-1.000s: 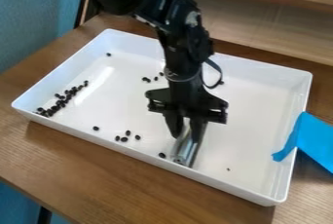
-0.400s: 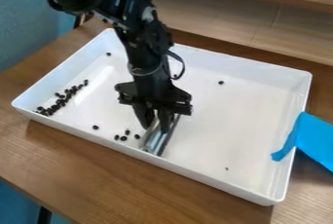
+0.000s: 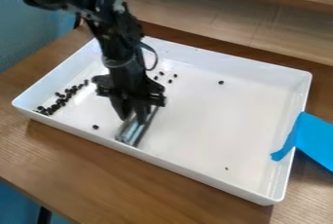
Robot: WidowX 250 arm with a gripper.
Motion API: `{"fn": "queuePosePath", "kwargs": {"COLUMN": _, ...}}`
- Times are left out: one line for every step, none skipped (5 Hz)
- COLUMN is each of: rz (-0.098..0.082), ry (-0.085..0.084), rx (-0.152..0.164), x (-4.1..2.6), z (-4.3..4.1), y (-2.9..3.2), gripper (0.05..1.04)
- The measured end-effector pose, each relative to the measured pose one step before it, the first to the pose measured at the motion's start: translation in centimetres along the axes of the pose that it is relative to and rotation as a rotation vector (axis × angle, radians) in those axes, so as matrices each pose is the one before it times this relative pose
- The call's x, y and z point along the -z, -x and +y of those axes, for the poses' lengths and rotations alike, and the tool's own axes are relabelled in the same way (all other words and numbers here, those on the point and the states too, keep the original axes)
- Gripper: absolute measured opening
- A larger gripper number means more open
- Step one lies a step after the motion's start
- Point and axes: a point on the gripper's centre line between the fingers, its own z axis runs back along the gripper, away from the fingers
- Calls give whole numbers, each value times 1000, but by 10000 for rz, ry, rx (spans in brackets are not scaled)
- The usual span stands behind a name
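Since the earlier frame the gripper (image 3: pixel 133 116) and the shiny metal piece (image 3: pixel 133 132) have slid toward the view's left, deeper into the tray. The fingers are nearly closed, pinching the metal piece between them—smooth, long, narrow and tilted, its lower end down by the tray's near wall. One small black bean (image 3: pixel 95 126) sits just left of it; a loose line of dark, rounded beans (image 3: pixel 65 98) lies farther left, and a few more dot the floor behind the gripper. The glossy white plastic tray (image 3: pixel 195 121) is rectangular, with rounded corners—it rests on a grained wooden table (image 3: pixel 98 174). A flat blue strip (image 3: pixel 312 142) crosses its right rim.
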Motion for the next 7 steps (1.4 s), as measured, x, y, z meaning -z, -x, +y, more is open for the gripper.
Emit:
{"fn": "queuePosePath", "kwargs": {"rz": 67, "ry": -171, "rx": -98, "x": -162, "z": 2952, "y": -445, "gripper": 345}}
{"fn": "queuePosePath", "kwargs": {"rz": 17, "ry": -168, "rx": 140, "x": -51, "z": 2435, "y": -269, "gripper": 345}}
{"fn": "queuePosePath", "kwargs": {"rz": 86, "ry": -56, "rx": 145, "x": 29, "z": 2867, "y": -709, "gripper": 345}}
{"fn": "queuePosePath", "kwargs": {"rz": -349, "ry": -166, "rx": 42, "x": -8, "z": 2932, "y": -913, "gripper": 345}}
{"fn": "queuePosePath", "kwargs": {"rz": 268, "ry": -343, "rx": 464, "x": 630, "z": 1366, "y": -965, "gripper": 345}}
{"fn": "queuePosePath", "kwargs": {"rz": 349, "ry": 541, "rx": 115, "x": -597, "z": -659, "y": 83, "gripper": 345}}
{"fn": "queuePosePath", "kwargs": {"rz": 199, "ry": 1195, "rx": -67, "x": -3155, "z": -3515, "y": -787, "gripper": 345}}
